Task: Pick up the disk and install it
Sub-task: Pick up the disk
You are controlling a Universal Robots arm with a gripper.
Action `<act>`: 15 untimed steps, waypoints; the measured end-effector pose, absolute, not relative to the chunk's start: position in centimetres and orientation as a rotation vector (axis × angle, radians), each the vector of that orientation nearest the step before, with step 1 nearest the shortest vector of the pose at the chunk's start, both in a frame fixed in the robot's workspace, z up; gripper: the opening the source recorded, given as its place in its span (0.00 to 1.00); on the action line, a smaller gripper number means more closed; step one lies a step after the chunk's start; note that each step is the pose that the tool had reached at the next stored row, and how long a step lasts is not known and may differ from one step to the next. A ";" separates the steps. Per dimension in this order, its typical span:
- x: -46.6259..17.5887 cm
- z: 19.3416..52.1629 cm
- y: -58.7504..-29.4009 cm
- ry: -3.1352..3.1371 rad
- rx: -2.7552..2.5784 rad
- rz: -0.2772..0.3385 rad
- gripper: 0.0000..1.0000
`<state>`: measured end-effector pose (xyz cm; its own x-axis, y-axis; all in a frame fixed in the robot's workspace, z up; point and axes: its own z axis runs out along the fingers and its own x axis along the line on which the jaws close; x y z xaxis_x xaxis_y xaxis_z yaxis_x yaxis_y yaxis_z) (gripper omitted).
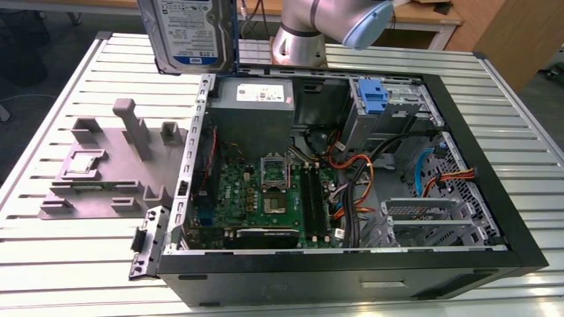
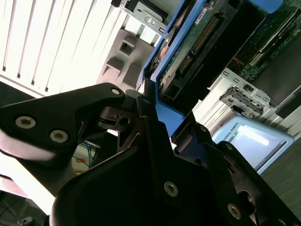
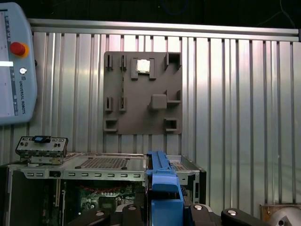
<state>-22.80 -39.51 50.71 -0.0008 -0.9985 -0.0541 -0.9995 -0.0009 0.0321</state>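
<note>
The flat silver-grey disk (image 1: 187, 33), white-and-blue labelled and framed by a bright blue plastic carrier, hangs in the air above the slatted metal tabletop (image 1: 53, 264), over the rear corner of the open black computer case (image 1: 493, 224) on the exterior view's left. In both wrist views the black jaws are clamped on the carrier's blue edge. A grey moulded fixture plate (image 1: 105, 172) lies beside the case.

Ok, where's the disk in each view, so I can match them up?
Exterior view: the disk, label showing, up above the open case's far corner.
Second wrist view: the disk, circuit-board side showing.
First wrist view: the disk edge-on, blue carrier over the case.
Shared landmark: the grey fixture plate.
</note>
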 end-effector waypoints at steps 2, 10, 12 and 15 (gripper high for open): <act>-22.7 50.7 -39.5 2.209 -2.209 0.095 0.36; -22.1 50.7 -39.5 2.209 -2.209 0.095 0.36; -21.9 50.7 -39.5 2.209 -2.209 0.095 0.36; -21.6 50.7 -39.5 2.209 -2.209 0.095 0.36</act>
<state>-21.64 -39.50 50.69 -0.0009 -0.9985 -0.0541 -0.9995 -0.0009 0.0321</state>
